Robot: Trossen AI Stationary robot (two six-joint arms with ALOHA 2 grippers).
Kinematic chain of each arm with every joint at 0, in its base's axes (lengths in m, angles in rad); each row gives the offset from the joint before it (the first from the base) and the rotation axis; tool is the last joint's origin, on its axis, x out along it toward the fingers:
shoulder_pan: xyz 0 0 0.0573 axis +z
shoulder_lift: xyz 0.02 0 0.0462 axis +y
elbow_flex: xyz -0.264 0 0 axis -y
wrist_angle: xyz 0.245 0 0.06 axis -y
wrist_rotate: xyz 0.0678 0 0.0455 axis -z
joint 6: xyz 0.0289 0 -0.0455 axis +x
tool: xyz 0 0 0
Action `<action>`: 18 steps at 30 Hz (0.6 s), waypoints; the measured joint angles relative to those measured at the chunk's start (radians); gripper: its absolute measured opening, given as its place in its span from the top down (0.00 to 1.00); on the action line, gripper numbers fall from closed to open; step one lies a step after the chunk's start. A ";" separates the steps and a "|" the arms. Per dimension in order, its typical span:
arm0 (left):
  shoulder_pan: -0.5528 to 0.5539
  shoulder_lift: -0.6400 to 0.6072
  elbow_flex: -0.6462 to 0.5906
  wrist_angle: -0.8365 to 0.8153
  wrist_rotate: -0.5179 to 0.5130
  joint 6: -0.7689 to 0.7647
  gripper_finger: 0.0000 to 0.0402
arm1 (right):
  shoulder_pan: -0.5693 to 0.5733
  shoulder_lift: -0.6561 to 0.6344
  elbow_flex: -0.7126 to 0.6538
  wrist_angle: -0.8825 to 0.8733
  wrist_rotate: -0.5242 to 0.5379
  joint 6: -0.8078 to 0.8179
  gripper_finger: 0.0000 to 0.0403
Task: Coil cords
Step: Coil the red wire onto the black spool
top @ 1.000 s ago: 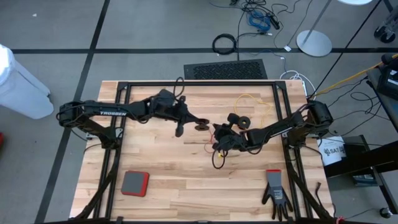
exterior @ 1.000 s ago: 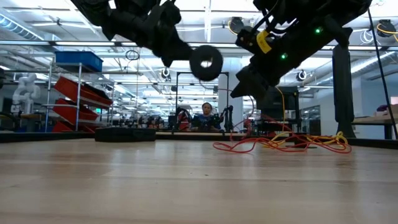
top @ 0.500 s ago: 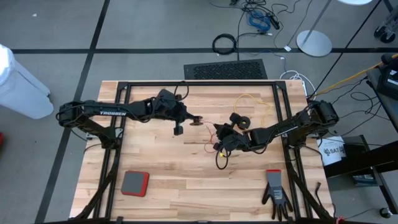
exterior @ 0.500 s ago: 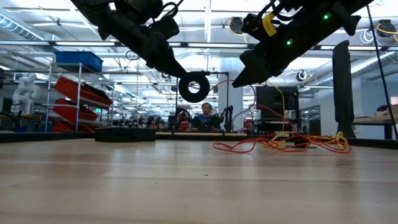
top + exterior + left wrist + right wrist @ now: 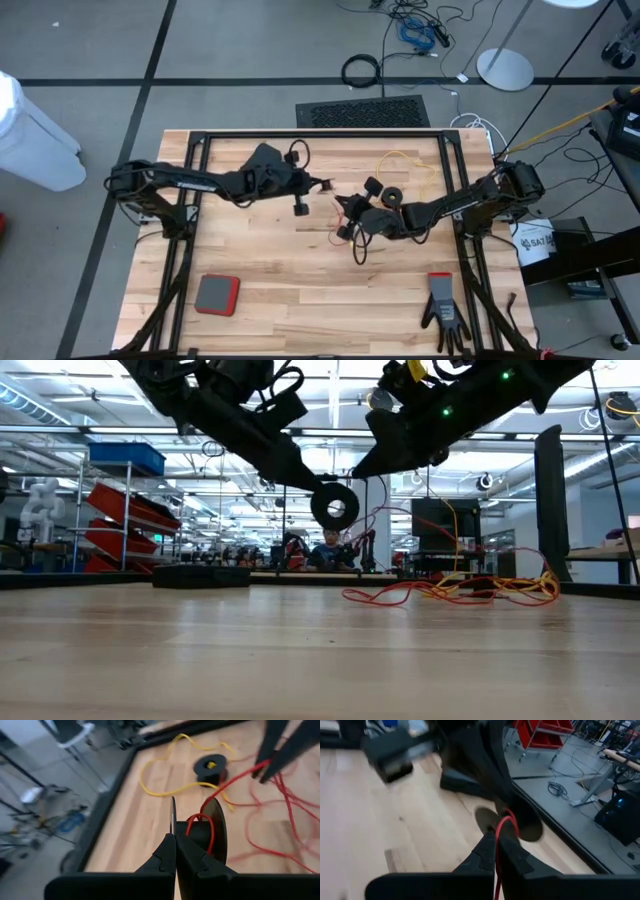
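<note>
My own fingers (image 5: 175, 855) cover the lower half of the reel (image 5: 212, 827); the red cord (image 5: 496, 882) runs off the frame's bottom edge.

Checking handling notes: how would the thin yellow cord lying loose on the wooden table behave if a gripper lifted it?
The thin yellow cord lies in loose curves, so it is probably floppy and light. It may drag its small black reel, which could roll.

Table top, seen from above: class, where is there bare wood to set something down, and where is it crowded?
Bare wood lies between the red pad and the black glove, and along the table's near edge. The middle is crowded: both arms meet over a reel and red cord, with yellow cord and another reel behind.
</note>
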 joint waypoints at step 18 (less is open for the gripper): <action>-0.042 0.116 0.000 0.384 -0.164 -0.031 1.00 | -0.040 0.096 0.000 0.242 0.016 -0.118 1.00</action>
